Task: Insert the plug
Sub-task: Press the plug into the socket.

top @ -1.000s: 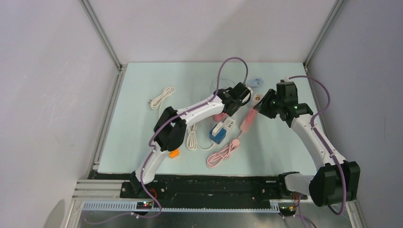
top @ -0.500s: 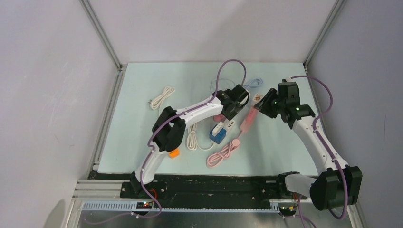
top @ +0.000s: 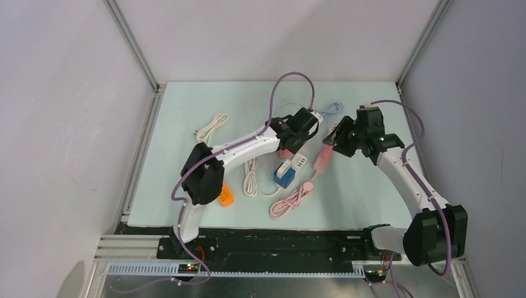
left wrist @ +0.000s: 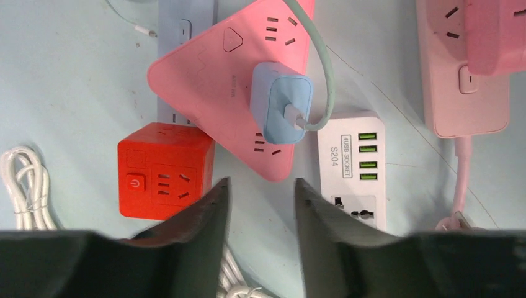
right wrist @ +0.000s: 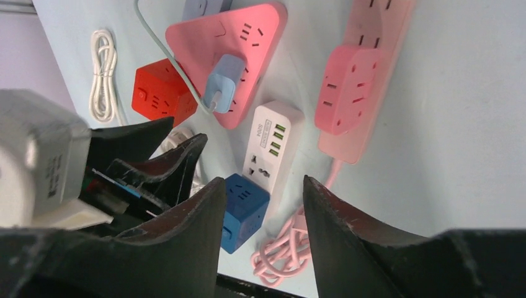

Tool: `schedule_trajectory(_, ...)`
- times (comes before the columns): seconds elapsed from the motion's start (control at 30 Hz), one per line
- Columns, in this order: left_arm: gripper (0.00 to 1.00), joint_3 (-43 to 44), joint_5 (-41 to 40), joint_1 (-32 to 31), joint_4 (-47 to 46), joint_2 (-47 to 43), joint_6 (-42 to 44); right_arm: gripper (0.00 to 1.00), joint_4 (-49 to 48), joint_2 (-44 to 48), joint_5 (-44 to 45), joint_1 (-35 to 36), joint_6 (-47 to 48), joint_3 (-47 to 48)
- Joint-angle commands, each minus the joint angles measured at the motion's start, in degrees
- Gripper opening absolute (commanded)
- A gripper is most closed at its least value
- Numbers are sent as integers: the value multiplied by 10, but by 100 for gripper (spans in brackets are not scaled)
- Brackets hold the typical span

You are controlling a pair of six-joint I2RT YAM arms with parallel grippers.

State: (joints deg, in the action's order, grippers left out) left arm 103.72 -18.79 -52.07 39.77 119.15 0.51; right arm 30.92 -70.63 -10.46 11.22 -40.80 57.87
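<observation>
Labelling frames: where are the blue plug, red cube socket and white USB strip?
blue plug (left wrist: 280, 99): left wrist view, top face.
red cube socket (left wrist: 164, 171): left wrist view, socket face.
white USB strip (left wrist: 352, 174): left wrist view, top face.

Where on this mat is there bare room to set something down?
Bare mat lies left of the far-left white cable, toward the left edge, and near-right, between the pink cord and the right arm. The middle is crowded with power strips.

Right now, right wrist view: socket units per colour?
Pink: 3, triangular power strip, long power strip, socket block sitting on it
Red cube: 1
White USB strip: 1
Blue cube: 1
Pale blue strip: 1
Total: 7
</observation>
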Motion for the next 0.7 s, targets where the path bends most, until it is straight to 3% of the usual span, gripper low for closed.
schedule_trajectory(0.0,41,-15,15,-3,-15,-46,-22,52,-45,-22,-35,14,-30,-2)
schedule_trajectory(0.3,24,-46,-50,-2,-15,-68,-36,54,-123,-93,-19,79,-70,-1)
schedule_trajectory(0.5,3,-55,-83,1,-14,-83,-45,61,-175,-142,34,126,-106,2)
schedule_trajectory(0.67,0,-69,-74,8,-14,-99,-48,63,-203,-183,55,133,-137,12)
